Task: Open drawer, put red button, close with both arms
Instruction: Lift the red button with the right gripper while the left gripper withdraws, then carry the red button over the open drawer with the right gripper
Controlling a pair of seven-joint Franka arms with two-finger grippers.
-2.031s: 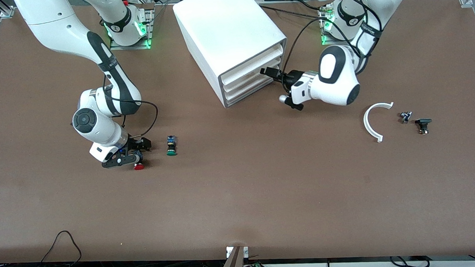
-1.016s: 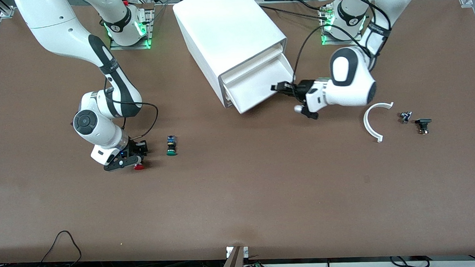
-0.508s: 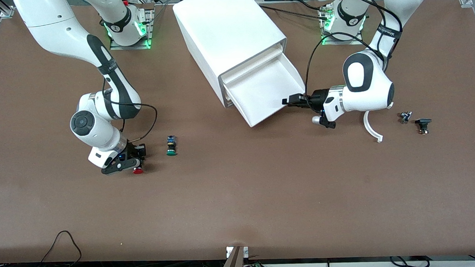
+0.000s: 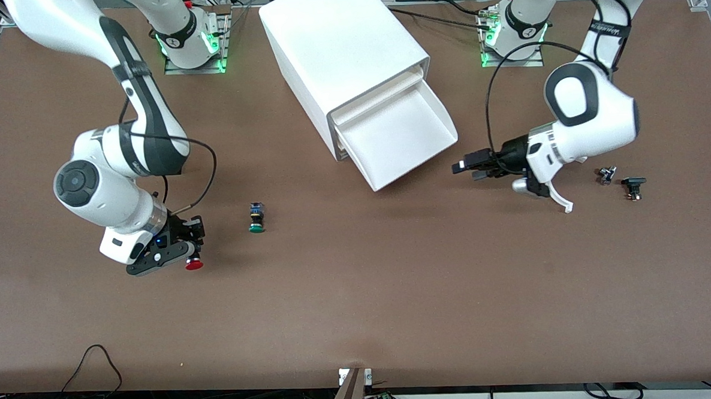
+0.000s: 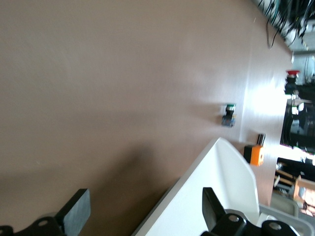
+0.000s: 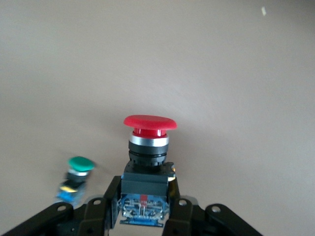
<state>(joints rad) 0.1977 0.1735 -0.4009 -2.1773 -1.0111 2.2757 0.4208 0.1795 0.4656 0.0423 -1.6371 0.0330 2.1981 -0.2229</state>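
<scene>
The white cabinet (image 4: pixel 343 50) stands at the back of the table with one drawer (image 4: pixel 416 152) pulled far out, its inside bare. My left gripper (image 4: pixel 465 166) hangs open just off the drawer's front corner, toward the left arm's end, touching nothing. In the left wrist view its fingers (image 5: pixel 75 215) straddle the drawer's rim (image 5: pixel 211 162). My right gripper (image 4: pixel 184 256) is shut on the black body of the red button (image 4: pixel 194 265), held well above the table. In the right wrist view the red button (image 6: pixel 149 129) points cap-outward from the gripper (image 6: pixel 145 204).
A green button (image 4: pixel 256 218) lies on the table between the right gripper and the cabinet. Toward the left arm's end lie a white curved piece (image 4: pixel 562 201), partly hidden under the left arm, and two small dark parts (image 4: pixel 606 175) (image 4: pixel 633 186).
The left gripper pulled the drawer out, then opened, let go and backed off toward its own end. The right gripper has carried the red button up and away from the green one.
</scene>
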